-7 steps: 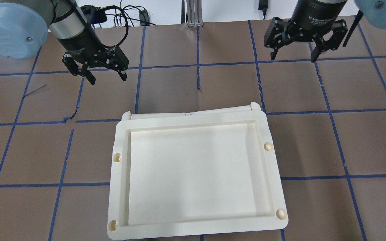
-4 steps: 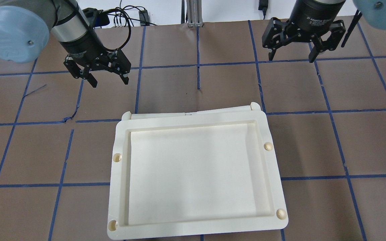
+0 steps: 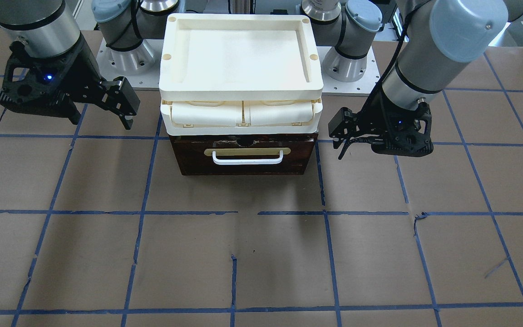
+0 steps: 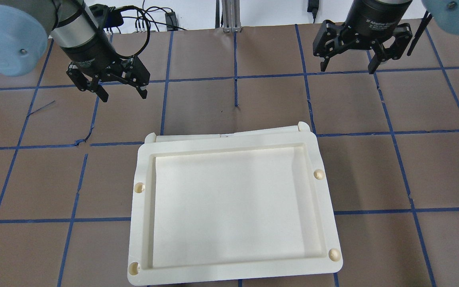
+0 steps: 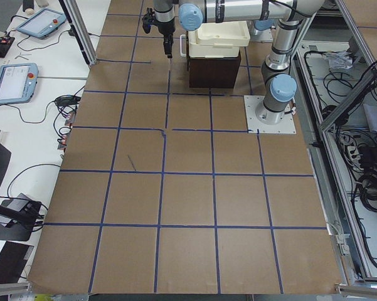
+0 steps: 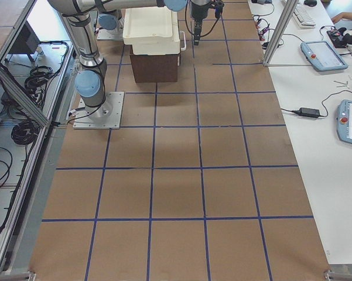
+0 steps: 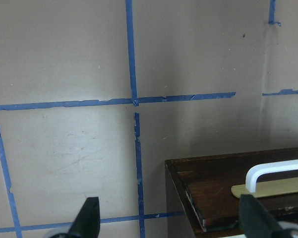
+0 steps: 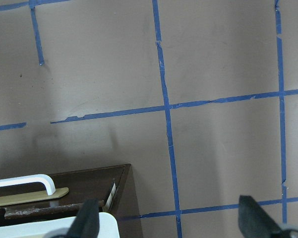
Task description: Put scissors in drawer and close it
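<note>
Dark brown wooden drawer (image 3: pixel 243 156) sits shut; our left fingers (image 4: pixel 102 93) and right fingers (image 4: pixel 373 64) spread wide, holding nothing.

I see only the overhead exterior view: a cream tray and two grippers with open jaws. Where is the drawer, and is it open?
Observer: The drawer sits under the tray. In the front view it looks shut.
Operator: And the scissors?
Observer: No view shows them at all.
Operator: Is the left gripper at the handle?
Observer: No. In the front view the left gripper hangs beside the drawer, off to the side of the handle, touching nothing.
</note>
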Robot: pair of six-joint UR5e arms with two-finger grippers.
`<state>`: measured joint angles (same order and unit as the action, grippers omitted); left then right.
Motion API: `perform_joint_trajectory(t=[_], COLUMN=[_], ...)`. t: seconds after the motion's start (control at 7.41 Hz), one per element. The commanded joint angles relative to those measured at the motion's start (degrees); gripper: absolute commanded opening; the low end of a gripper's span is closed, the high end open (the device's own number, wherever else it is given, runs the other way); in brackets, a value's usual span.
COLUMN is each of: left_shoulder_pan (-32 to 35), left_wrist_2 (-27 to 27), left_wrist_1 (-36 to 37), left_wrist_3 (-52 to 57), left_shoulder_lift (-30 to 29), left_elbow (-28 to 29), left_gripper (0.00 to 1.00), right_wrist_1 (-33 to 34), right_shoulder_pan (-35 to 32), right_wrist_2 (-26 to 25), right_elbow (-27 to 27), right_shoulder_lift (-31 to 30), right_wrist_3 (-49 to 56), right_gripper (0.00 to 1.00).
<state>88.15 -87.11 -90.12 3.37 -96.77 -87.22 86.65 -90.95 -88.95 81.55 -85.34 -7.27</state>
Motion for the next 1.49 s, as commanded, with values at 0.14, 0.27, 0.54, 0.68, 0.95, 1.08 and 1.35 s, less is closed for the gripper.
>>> perform_joint_trajectory(t=[0.14, 0.27, 0.54, 0.68, 0.95, 1.08, 1.35], left_shoulder_pan=[-0.4, -0.2, -0.1, -0.3, -0.7, -0.8, -0.8], left_wrist_2=[-9.2, -9.2, -8.2, -6.4, -6.1, -4.5, -3.2], left_wrist_1=[0.0, -0.3, -0.6, -0.6, -0.7, -0.8, -0.8], left_wrist_3=[-0.1, -0.7, -1.0, -1.0, -0.7, -0.5, -0.3], left_shoulder_lift=[2.3, 2.8, 4.0, 4.0, 4.1, 4.1, 4.1], left_elbow=[-0.5, -0.9, -1.0, -1.2, -1.2, -1.3, -1.4], left_gripper=[1.0, 1.0, 1.0, 1.0, 1.0, 1.0, 1.0], right_wrist_1=[0.0, -0.1, -0.1, 0.0, -0.1, -0.1, -0.1], right_shoulder_pan=[-0.2, 0.3, 0.3, 0.5, 0.3, 0.1, 0.2], right_wrist_2=[0.3, 0.4, -0.1, -0.1, 0.1, 0.3, -0.1], right_elbow=[0.0, 0.0, 0.1, 0.2, 0.3, 0.3, 0.5], right_shoulder_lift=[0.0, 0.0, 0.0, 0.1, 0.0, -0.1, 0.0], right_wrist_3=[0.2, 0.8, 1.1, 1.1, 1.1, 1.1, 1.1], right_gripper=[1.0, 1.0, 1.0, 1.0, 1.0, 1.0, 1.0])
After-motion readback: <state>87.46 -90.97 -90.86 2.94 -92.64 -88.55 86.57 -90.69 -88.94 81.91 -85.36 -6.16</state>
